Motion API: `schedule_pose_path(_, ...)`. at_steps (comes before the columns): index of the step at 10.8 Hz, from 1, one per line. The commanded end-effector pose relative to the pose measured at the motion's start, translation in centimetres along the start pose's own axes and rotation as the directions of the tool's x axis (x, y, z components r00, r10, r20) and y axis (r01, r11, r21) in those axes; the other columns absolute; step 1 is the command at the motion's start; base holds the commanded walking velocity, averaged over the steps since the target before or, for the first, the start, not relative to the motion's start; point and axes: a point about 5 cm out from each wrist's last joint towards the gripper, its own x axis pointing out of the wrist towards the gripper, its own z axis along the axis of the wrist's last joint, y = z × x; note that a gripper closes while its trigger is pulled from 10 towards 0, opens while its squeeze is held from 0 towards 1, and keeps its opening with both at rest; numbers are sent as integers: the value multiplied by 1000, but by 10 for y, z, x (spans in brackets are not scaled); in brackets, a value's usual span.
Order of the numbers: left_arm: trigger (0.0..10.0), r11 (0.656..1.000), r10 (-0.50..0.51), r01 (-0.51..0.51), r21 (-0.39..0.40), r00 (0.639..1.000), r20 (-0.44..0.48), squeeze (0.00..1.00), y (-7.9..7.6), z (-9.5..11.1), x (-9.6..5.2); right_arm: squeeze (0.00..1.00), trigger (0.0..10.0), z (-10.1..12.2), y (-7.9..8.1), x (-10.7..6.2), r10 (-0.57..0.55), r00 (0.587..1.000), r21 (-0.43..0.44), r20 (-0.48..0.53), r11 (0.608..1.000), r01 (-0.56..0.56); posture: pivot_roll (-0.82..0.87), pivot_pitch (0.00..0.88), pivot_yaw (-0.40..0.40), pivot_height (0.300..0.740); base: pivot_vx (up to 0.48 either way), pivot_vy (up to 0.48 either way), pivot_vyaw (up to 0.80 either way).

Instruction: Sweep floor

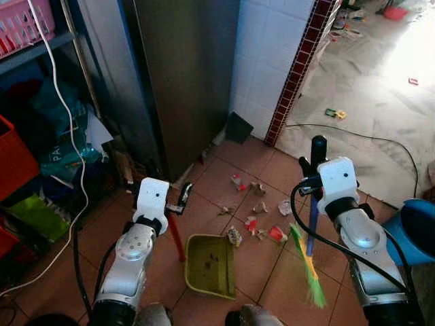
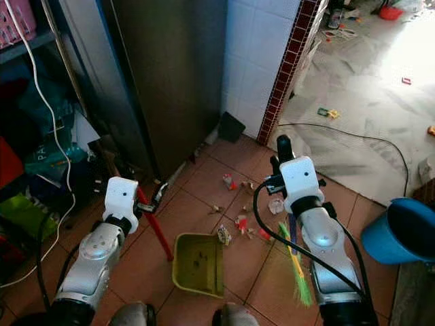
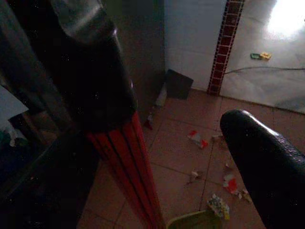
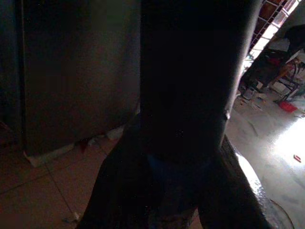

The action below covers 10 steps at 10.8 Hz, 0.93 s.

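While the left gripper (image 1: 178, 202) is open around the red handle (image 1: 176, 238) of the dustpan (image 1: 211, 265) behind the scraps (image 1: 257, 221), the right gripper (image 1: 314, 163) grips the broom (image 1: 309, 261) — bristles angled to push them in.

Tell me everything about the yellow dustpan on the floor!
The dustpan is yellow-green and looks like plastic, with a few dark specks inside. It rests on the brown floor tiles, its open edge beside the scraps of litter. A red handle slants up from it, and the left end effector is open around that handle.
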Motion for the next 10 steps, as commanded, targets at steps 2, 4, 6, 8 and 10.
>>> schedule_pose_path(2,10000,1000,-15,15,19,1000,13,0,1,5,1,0,10000,9,-6,2,-6,999,-30,45,1000,7,-85,55,-53,740,0,0,0)
schedule_pose_path(4,10000,999,-12,10,38,999,44,0,6,12,4,0,10000,9,-6,2,-6,999,-31,44,999,7,-87,57,-51,740,0,0,0)
schedule_pose_path(6,10000,999,-5,2,46,998,61,0,7,14,4,0,10000,8,-7,1,-7,999,-32,42,999,9,-88,59,-54,740,0,0,0)
schedule_pose_path(8,10000,999,-11,8,47,998,59,0,7,13,4,0,10000,9,-7,2,-7,999,-33,43,999,8,-89,59,-55,740,0,0,0)
schedule_pose_path(10,10000,997,-18,13,77,998,64,0,11,14,6,0,10000,9,-9,1,-11,999,-35,43,999,12,-89,59,-55,740,0,0,0)
